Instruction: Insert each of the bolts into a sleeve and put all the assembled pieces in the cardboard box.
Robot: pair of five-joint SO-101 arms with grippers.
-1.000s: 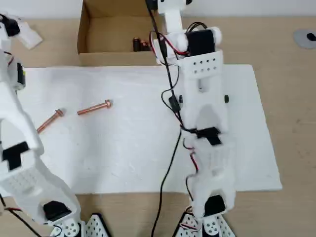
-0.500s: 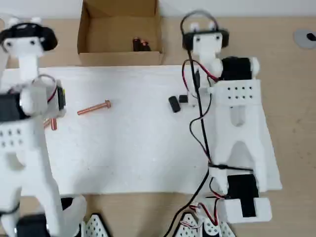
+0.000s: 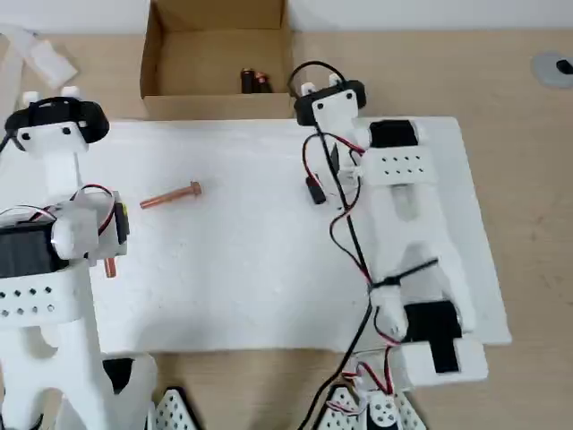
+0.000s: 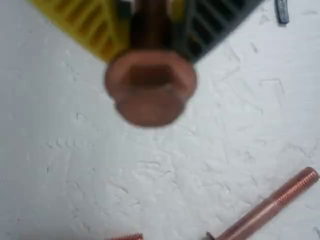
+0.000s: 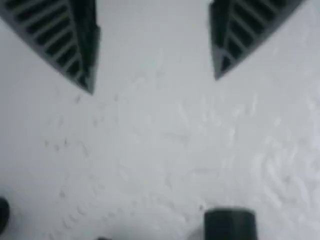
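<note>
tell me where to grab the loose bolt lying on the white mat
Probably best taken by the middle of its bare shank, from straight above, with the fingers either side of its length. The loose bolt lies flat on the mat, apart from other things, so the top is open. The wide head at one end would likely sit unevenly between the fingers.

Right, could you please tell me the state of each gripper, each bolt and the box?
Left gripper: shut on the held bolt.
Held bolt: clamped by its shank, no sleeve.
Loose bolt: lying flat on the white mat, no sleeve.
Right gripper: open, empty.
Cardboard box: open-topped, assembled pieces inside.
</note>
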